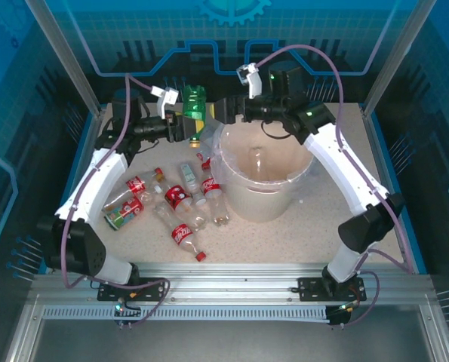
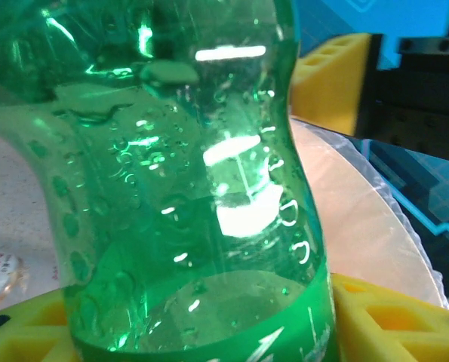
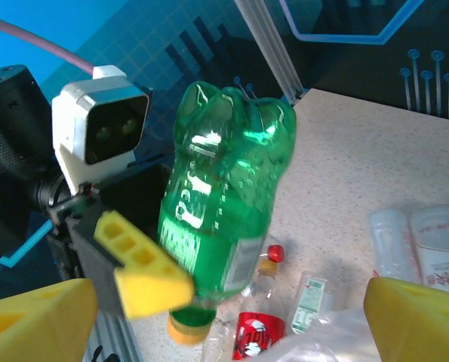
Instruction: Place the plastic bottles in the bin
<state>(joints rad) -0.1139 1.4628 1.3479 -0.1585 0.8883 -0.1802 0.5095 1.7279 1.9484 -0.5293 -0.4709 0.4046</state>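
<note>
Several bottles (image 1: pixel 176 197) lie left of the bin (image 1: pixel 263 202).

You're looking at a robotics lab cell: an aluminium-profile frame (image 1: pixel 58 45) encloses a speckled tabletop (image 1: pixel 315 234), blue panels (image 1: pixel 322 30) printed with circuit lines and a gear (image 1: pixel 232 7) wall it in, and a white robot arm (image 1: pixel 96 181) stands bolted near each end of a slotted rail (image 1: pixel 232 275).
</note>
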